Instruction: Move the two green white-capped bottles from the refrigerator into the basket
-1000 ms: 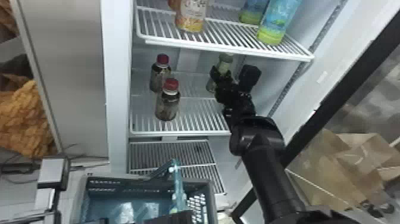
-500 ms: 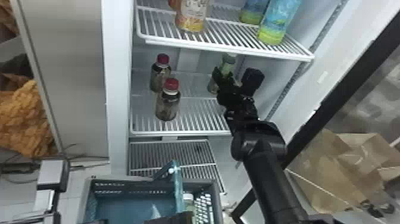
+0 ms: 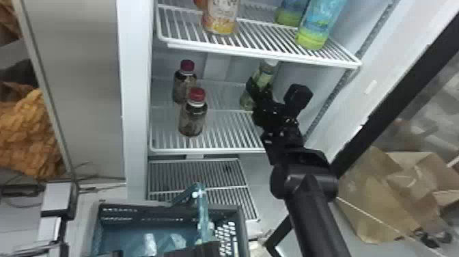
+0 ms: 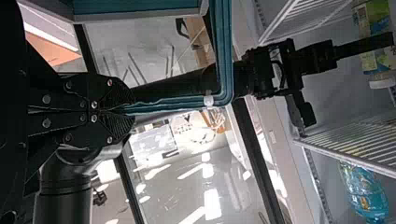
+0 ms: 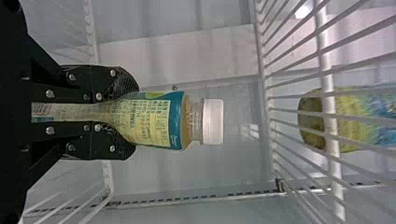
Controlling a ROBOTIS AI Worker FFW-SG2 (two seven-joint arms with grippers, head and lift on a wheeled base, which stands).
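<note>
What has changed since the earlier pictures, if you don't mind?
The right gripper has moved slightly right, and the white-capped bottle between its fingers now leans further right. Over the last half second the basket has shifted slightly left. The two red-capped bottles stayed put on their shelf.

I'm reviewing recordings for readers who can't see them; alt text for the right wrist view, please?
The right gripper grips a white-capped bottle inside the refrigerator. On a wire shelf above stands a blue and yellow-green bottle.
</note>
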